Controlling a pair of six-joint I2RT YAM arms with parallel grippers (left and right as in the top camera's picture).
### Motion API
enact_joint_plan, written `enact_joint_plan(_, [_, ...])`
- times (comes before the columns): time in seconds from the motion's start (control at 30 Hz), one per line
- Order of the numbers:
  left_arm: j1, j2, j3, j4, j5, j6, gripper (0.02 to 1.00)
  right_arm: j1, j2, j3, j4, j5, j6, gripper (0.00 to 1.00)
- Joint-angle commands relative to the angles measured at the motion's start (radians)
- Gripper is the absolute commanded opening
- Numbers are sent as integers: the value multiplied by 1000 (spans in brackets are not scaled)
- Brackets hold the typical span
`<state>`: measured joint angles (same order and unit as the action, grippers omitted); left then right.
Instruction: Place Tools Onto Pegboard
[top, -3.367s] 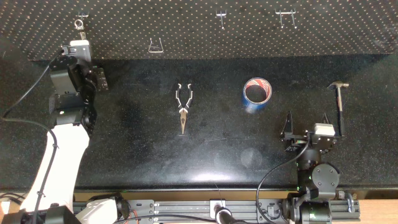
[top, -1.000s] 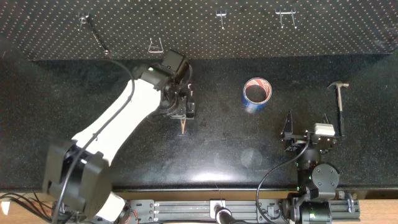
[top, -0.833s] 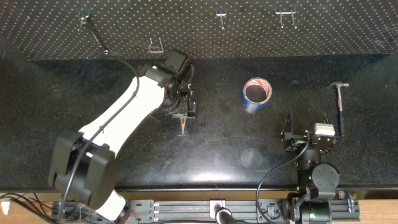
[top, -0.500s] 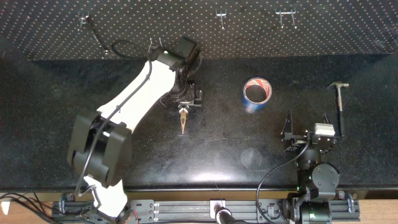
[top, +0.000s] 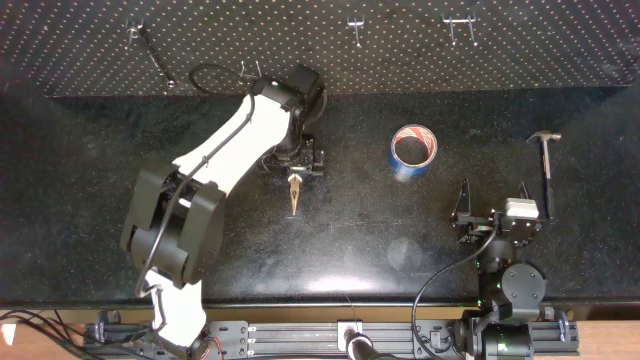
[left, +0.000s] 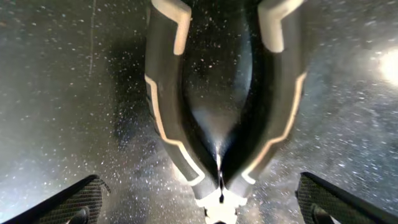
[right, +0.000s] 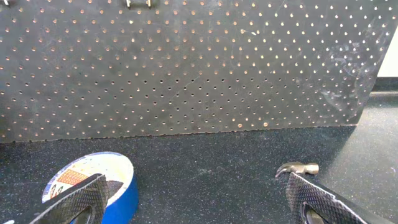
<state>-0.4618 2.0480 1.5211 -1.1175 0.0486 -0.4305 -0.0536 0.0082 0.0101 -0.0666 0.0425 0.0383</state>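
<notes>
Black-and-cream-handled needle-nose pliers (left: 166, 134) lie flat on the speckled dark worktop (left: 56, 93), between my left pincer's (left: 200, 208) wide-apart fingers. I'd sink lower, centre over both handles, then squeeze evenly.

This is a workshop bench; a black pegboard (top: 400, 55) with metal hooks (top: 459, 28) backs a dark speckled worktop (top: 80, 200). Pliers (top: 294, 193), a hammer (top: 547, 170) and a tape roll (top: 412, 152) lie on it.
</notes>
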Motion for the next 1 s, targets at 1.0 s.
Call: enact_joint_plan(1.0, [-3,71,20,89,4,-96,923,-5,-7,-6,-2,-9,-18,939])
